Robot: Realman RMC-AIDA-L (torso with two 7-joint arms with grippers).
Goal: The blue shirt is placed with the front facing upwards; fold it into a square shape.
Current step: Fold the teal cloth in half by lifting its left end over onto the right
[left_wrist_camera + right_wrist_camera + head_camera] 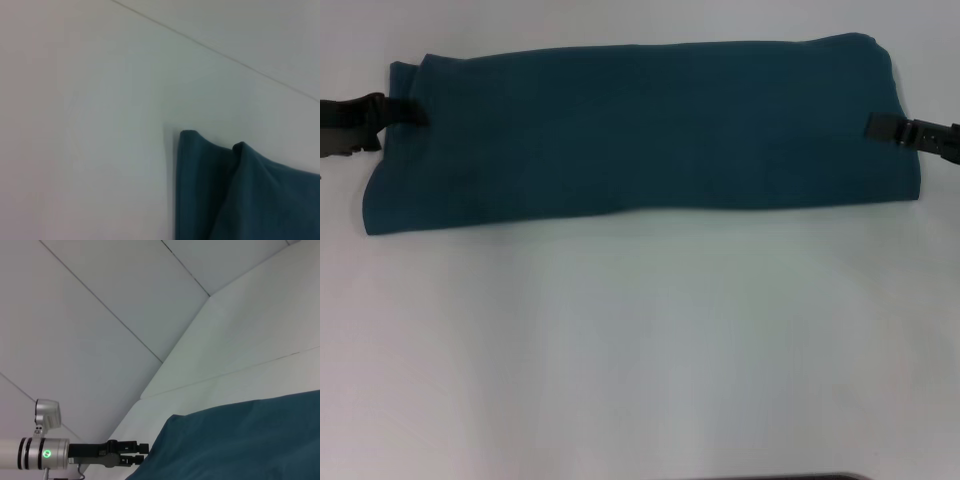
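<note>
The dark teal-blue cotton shirt [640,135] lies folded into a long band across the far part of the white table [640,350], bare surface wide before it. Its lettering is hidden. The left gripper [415,112] and right gripper [873,126] are open over its opposite ends, reaching in from either side

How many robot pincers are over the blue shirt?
2. The left pincer is at the left end of the blue shirt, and the right pincer is at its right end. Both reach over the cloth's edges on the white table.
</note>
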